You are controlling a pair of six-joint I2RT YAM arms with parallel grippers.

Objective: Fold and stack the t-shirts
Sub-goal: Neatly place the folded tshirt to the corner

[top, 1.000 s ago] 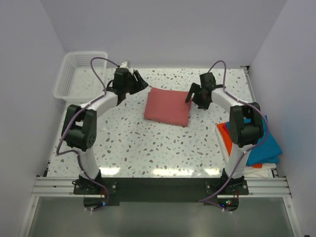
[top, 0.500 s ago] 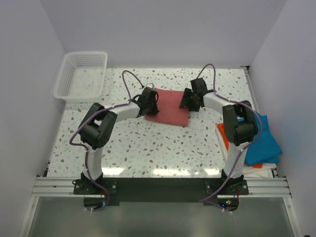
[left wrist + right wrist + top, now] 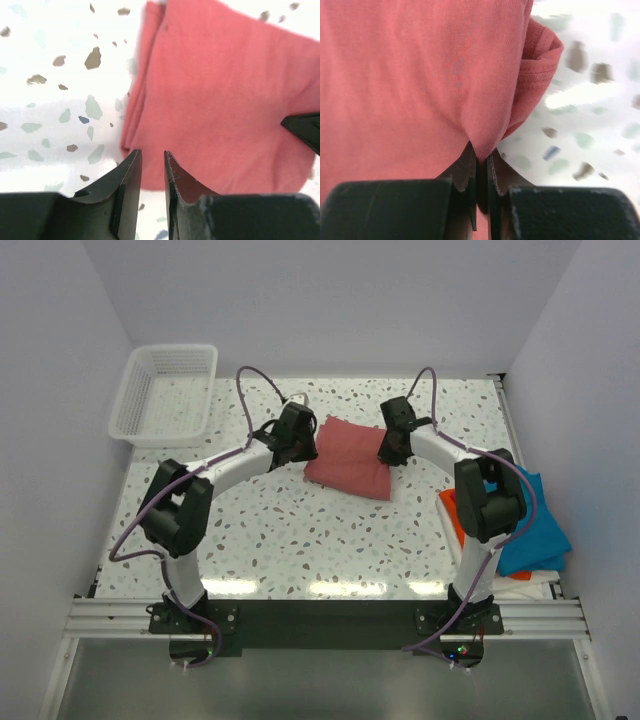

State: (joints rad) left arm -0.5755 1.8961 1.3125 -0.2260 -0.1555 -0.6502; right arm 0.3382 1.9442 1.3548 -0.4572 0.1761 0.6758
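The dusty salmon-red t-shirt [image 3: 348, 460] lies folded in the middle of the table; it also fills the left wrist view [image 3: 220, 95] and the right wrist view [image 3: 410, 75]. My right gripper [image 3: 390, 448] [image 3: 481, 156] is shut on a pinch of cloth at the shirt's right edge. My left gripper [image 3: 306, 442] [image 3: 152, 156] hovers at the shirt's left edge, its jaws a narrow gap apart with nothing between them. The teal-blue t-shirt [image 3: 535, 530] and the bright orange t-shirt [image 3: 455, 512] lie piled at the table's right edge.
A white plastic mesh basket [image 3: 165, 390] stands at the back left corner. White walls close in the table on the left, back and right. The right arm's elbow [image 3: 490, 495] stands beside the pile of shirts.
Both grippers came in from either side to the salmon-red shirt's edges. The right one shut on its right edge. The shirt shifted slightly right and rumpled.
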